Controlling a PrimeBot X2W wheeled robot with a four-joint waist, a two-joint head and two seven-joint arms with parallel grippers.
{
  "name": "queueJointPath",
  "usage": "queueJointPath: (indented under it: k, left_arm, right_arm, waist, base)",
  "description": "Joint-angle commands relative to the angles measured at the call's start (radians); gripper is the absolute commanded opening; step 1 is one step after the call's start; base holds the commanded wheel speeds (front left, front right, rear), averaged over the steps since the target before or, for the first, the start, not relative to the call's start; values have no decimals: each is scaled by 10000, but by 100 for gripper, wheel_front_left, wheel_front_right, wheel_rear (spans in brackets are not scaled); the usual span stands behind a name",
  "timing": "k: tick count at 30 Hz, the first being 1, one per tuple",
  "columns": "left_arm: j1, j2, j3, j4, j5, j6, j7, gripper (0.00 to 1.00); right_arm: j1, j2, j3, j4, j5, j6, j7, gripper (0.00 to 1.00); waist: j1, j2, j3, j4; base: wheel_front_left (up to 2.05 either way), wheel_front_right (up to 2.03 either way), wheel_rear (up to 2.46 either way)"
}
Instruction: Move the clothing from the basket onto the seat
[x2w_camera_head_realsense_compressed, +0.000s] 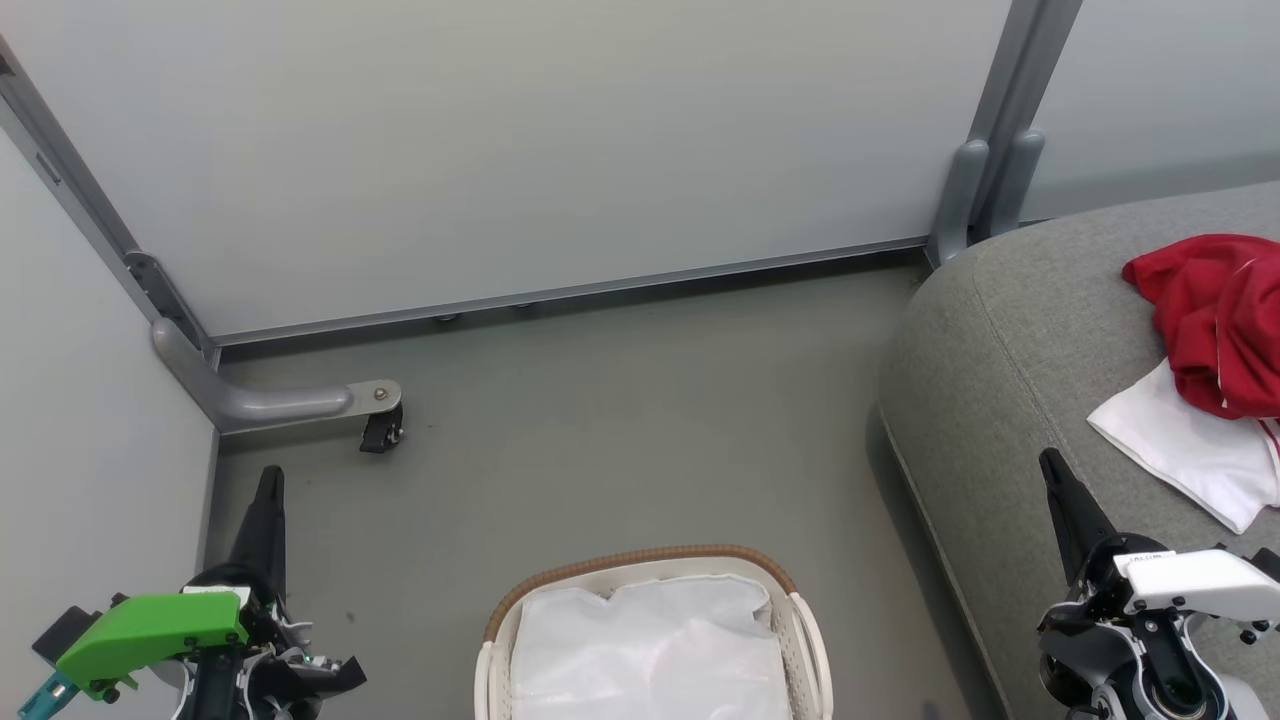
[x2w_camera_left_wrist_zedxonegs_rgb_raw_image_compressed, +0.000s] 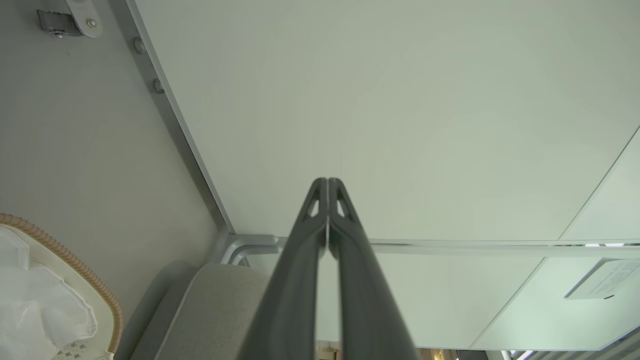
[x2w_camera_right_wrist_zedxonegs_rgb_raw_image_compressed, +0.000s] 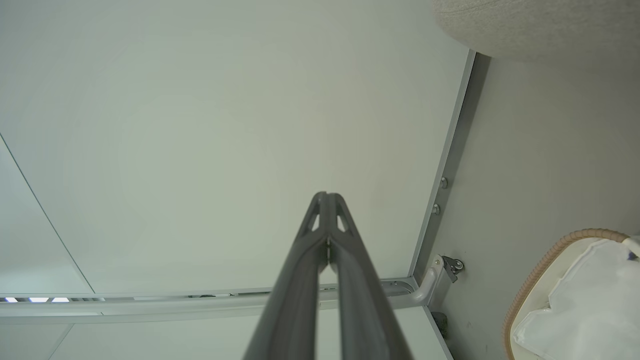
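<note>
Left tool (x2w_camera_head_realsense_compressed: 268, 500): clenched, empty, lower left of the frame, over the floor (x2w_camera_head_realsense_compressed: 620, 420).
Right tool (x2w_camera_head_realsense_compressed: 1062, 495): clenched, empty, lower right, seen against the seat (x2w_camera_head_realsense_compressed: 1010, 340).
Clothing (x2w_camera_head_realsense_compressed: 1215, 320): lies on the seat at the right edge, apart from both tools.
Basket (x2w_camera_head_realsense_compressed: 640, 558): bottom centre, holding a white liner sheet (x2w_camera_head_realsense_compressed: 650, 640).
Room: floor stretches between the basket, the seat's rounded edge and the wall panel (x2w_camera_head_realsense_compressed: 520, 150).
</note>
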Motion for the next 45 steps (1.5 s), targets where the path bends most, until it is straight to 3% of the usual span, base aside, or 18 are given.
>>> queueJointPath:
  k: [1,45]
  left_arm:
    - [-116,66,21,-12,-31,-37,31,0]
    - [-116,67,21,-13,-32,-38,29,0]
  right_arm:
    - [-86,-59,-12,-32,33,-3,11,0]
    - [-86,-59,-11,-32,35,-3,9,0]
  waist:
    - [0,0,0,0]
    - [0,0,0,0]
  base:
    - [0,0,0]
    - [0,0,0]
